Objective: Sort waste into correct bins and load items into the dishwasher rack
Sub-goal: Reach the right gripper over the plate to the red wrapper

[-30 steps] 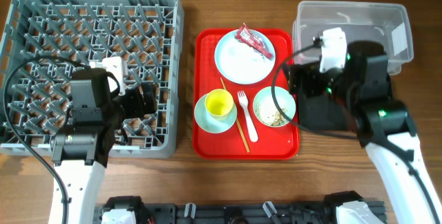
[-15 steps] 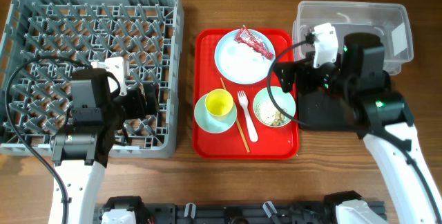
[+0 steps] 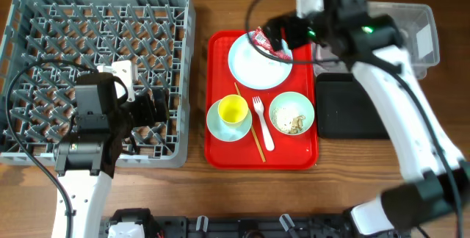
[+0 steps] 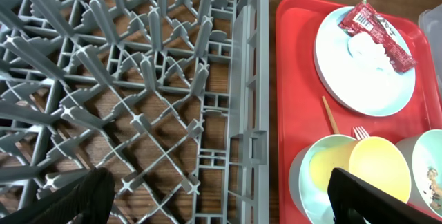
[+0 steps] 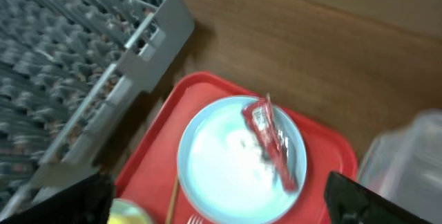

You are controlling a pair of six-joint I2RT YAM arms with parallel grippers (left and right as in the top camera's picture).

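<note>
Red tray (image 3: 214, 120): carries every dish and all the waste in view; it lies below the right tool (image 3: 281, 34) and on its near side.
Right tool state: released, fingers spread wide, nothing between them; it hangs over the far edge of the plate (image 3: 253, 65).
Wrapper (image 3: 268, 41): red and white, lying on the plate's far rim, under the right tool and apart from its fingers.
Left tool (image 3: 156, 106) state: released, wide, empty; poised over the dishwasher rack (image 3: 183, 47), near the wall that faces the tray.
Rack load: no dish visible among the pegs.
Bins: clear tub (image 3: 415, 36) and black tray (image 3: 349, 109) lie to the right tool's outer side. Nothing is seen in either, though the arm covers part of the tub.
Left to load: plate; yellow cup (image 3: 233, 109) standing in a mint bowl (image 3: 217, 126); second bowl (image 3: 291, 113) holding crumbs (image 3: 296, 124); fork (image 3: 263, 128); chopsticks (image 3: 250, 124).
Progress (judgement): at the very start, with nothing sorted and nothing racked. The wrapper looks like the first pick.
Right wrist view adds: though blurred, it shows the wrapper clear of both fingers; in the overhead view the arm partly masks it.
Left wrist view adds: a sharp look at the wrapper, and a whitish patch (image 4: 366, 44) beside it on the plate; scrap or smear, cannot tell. Only the clear tub's edge in this view.
Overhead adds: both bins and the crumb bowl whole.
</note>
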